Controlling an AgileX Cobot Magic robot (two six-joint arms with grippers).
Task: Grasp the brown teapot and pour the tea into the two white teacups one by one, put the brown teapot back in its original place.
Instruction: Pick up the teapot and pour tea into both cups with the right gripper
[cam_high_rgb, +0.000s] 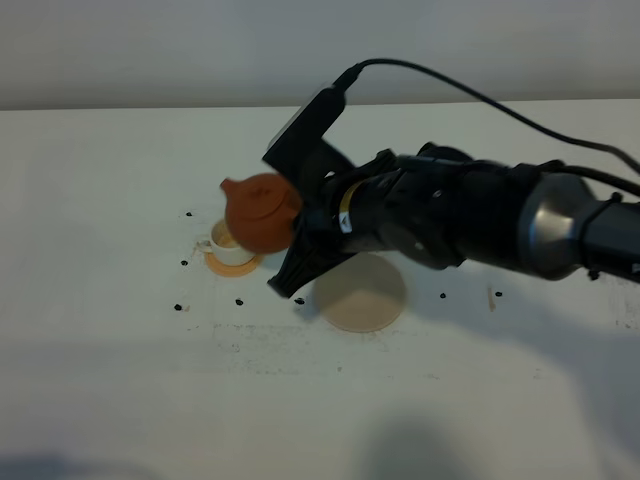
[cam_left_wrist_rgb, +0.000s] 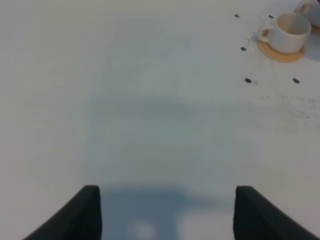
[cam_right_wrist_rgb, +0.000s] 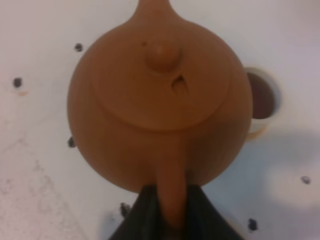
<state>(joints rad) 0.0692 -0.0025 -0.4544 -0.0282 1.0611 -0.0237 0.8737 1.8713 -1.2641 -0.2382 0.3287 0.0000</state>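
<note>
The right gripper (cam_right_wrist_rgb: 169, 216) was clenched on the loop handle of the brown teapot (cam_right_wrist_rgb: 160, 100); the handle ran straight back between the jaws, the pot's body stood just ahead of their tips, and the spout pointed directly away from them; the knobbed lid was seated on the pot. A teacup with brown tea (cam_right_wrist_rgb: 262, 97) was seen ahead of the jaws and off to one side, partly hidden behind the pot's flank. The pale beige coaster (cam_high_rgb: 360, 294) lay bare on the table (cam_high_rgb: 120, 400), back from the right jaw tips toward the arm; the pot was held apart from it.

The left gripper (cam_left_wrist_rgb: 167, 215) was released; its dark fingers (cam_left_wrist_rgb: 82, 216) stood wide apart with only bare table between them, and nothing was grasped. A white teacup (cam_left_wrist_rgb: 289, 31) sat on an orange-tan coaster (cam_left_wrist_rgb: 281, 54) well ahead of these jaws and off to one side, its small handle turned sideways; whether it was the same cup as the tea-filled one could not be told. Small black marks (cam_left_wrist_rgb: 248, 80) were scattered on the table around that cup.
</note>
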